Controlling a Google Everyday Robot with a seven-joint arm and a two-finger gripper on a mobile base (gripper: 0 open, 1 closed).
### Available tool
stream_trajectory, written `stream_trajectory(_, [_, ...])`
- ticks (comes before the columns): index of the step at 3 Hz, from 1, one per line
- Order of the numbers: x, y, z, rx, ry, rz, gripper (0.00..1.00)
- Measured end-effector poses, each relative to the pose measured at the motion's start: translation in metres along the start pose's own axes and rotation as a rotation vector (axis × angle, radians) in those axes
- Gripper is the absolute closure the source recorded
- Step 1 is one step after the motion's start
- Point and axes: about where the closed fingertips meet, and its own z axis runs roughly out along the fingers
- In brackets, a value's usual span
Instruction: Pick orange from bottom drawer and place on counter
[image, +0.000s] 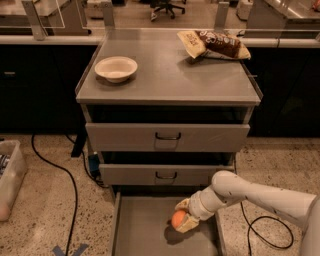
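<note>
Step in hand: lifting the small, smooth, round orange (177, 219) out of the wide, shallow grey metal bottom drawer (142, 227), as I judge it.
End effector: the pale two-finger end effector (182, 218) sits over the right part of the pulled-out drawer, and its fingers (189, 225) are closed around the fruit.
Orange: held in that grip. A dark shadow on the drawer floor below it suggests it is well off the floor.
Doing it well: raise the orange straight up first, since the front of the middle drawer overhangs the back of the tray. Then draw it outward, away from the cabinet, before going higher.
Grip care: a smooth round fruit can roll between two fingers, so the squeeze should be firm and the motion slow and level.
Placement: the flat, brushed grey metal counter (170, 80) on top of the cabinet has bare space in its middle and front. Set the orange down gently there so it does not roll off.
Bottom drawer contents: only the orange and the end effector show.
Upper drawers (167, 136): both are shut, so their contents are hidden.
Counter contents: a white round bowl (116, 68) stands at the left and looks empty. A crumpled brown and yellow snack bag (214, 45) lies at the back right.
Floor: a translucent plastic bin (10, 175) stands at the far left, and what it holds is unclear.
</note>
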Motion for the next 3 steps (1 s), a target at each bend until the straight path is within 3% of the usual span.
stream_trajectory(1, [-0.032,0.014,-0.022,-0.006,-0.017,-0.056,1.0])
stream_trajectory(3, [-0.136,0.047,-0.117,0.036,-0.104,-0.22,1.0])
